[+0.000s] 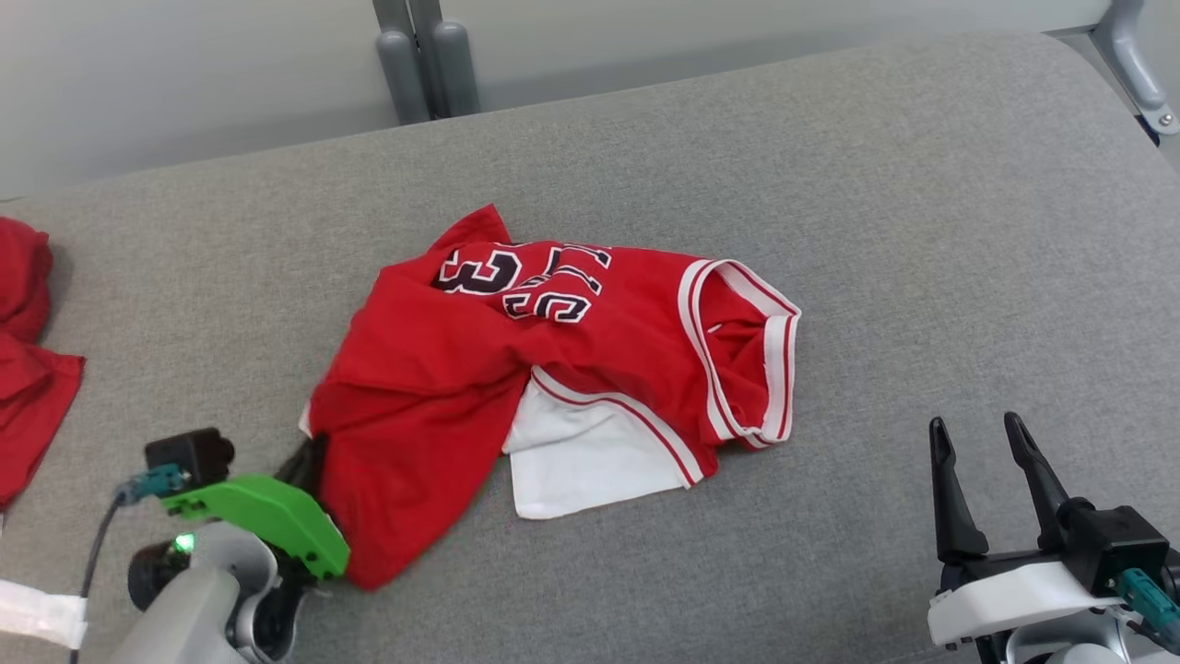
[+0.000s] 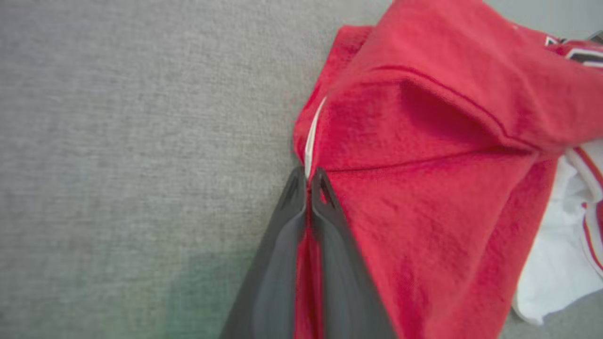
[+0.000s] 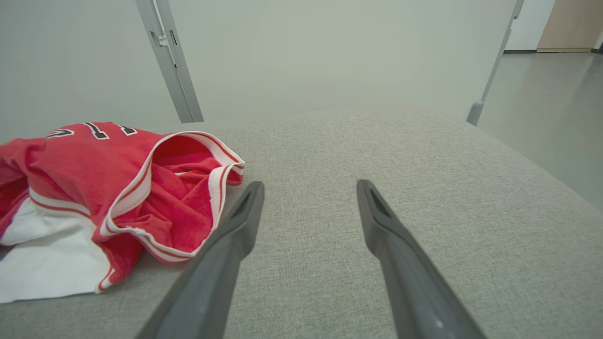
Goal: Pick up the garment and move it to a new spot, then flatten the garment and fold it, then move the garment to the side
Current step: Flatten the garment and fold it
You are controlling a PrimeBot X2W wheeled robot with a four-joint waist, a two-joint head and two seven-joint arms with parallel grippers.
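The garment (image 1: 516,369) is a red jersey with white trim and dark numbers, lying crumpled in the middle of the grey padded surface (image 1: 830,184), with a white part sticking out at its near side. My left gripper (image 1: 309,456) is at the garment's near-left edge, its fingers partly under the cloth. In the left wrist view the left gripper (image 2: 308,176) is shut on a fold of the red garment (image 2: 424,165). My right gripper (image 1: 982,438) stands open at the lower right, apart from the cloth. The right wrist view shows the right gripper (image 3: 308,188) open above the padding, with the garment (image 3: 118,188) to its left.
More red cloth (image 1: 23,369) lies at the left edge of the surface. Grey metal posts (image 1: 424,65) stand behind the far edge, and another bracket (image 1: 1138,65) sits at the far right corner. A white strip (image 1: 37,618) shows at the lower left.
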